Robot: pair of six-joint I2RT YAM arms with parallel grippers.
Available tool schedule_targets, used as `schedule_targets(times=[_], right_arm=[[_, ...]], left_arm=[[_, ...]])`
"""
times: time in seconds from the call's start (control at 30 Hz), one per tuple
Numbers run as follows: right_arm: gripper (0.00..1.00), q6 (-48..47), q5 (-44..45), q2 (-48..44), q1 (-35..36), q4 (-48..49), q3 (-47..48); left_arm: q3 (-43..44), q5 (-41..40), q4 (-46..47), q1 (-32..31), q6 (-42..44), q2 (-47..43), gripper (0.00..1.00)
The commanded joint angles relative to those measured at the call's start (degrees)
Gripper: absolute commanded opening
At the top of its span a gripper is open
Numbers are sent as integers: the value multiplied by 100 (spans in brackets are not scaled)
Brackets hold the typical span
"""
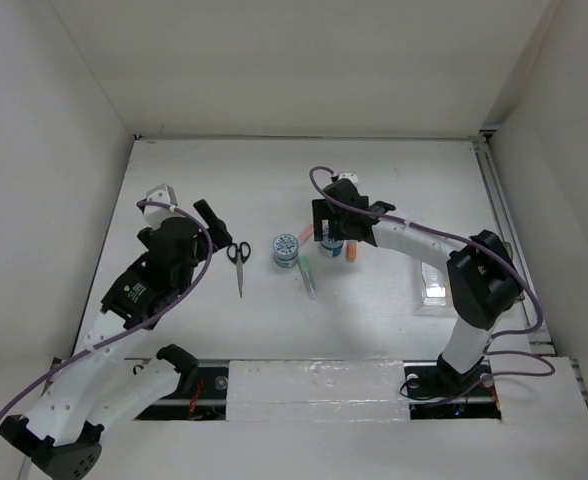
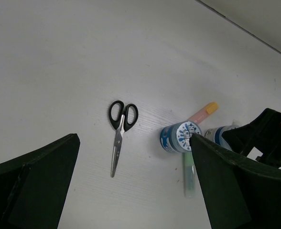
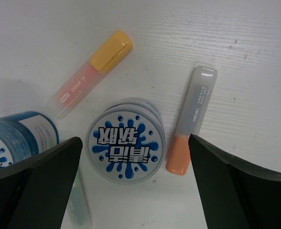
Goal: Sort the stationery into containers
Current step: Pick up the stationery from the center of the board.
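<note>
Black-handled scissors (image 1: 238, 262) (image 2: 119, 129) lie left of centre, blades toward me. One blue-and-white cylinder (image 1: 286, 250) (image 2: 178, 137) (image 3: 16, 138) stands right of them. A second cylinder (image 1: 331, 247) (image 3: 125, 140) stands directly under my right gripper (image 1: 342, 225) (image 3: 133, 140), whose open jaws straddle it from above without touching. Around it lie a pink-orange marker (image 3: 90, 74), an orange marker (image 3: 190, 119) and a pale green marker (image 1: 307, 278) (image 2: 189, 176). My left gripper (image 1: 196, 212) (image 2: 134, 138) hovers open just left of the scissors, holding nothing. A clear box (image 1: 436, 290) sits at the right.
White walls close in the white table (image 1: 224, 180) on the left, back and right. The right arm (image 1: 424, 245) reaches across the table's middle right. Purple cables loop off both arms.
</note>
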Motion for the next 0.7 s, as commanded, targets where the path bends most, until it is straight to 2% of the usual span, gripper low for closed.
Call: schedule_targets(times=[0.0,0.23,0.3,0.43,0.67], right_arm=[[99,-56,61,76,-55,264,172],[88,-56,-124,129,-55,439,101],[80,-108,-185,200,-55,440,101],[72,-109,-247,323,-55,440,101],[71,-56,-247,375,-55,378,101]], left_arm=[[-73,41,166,37,85,11,100],[-73,41,166,37,85,11,100],[-73,41,166,37,85,11,100],[-73,41,166,37,85,64,100],[-73,41,219,37,85,64,100]])
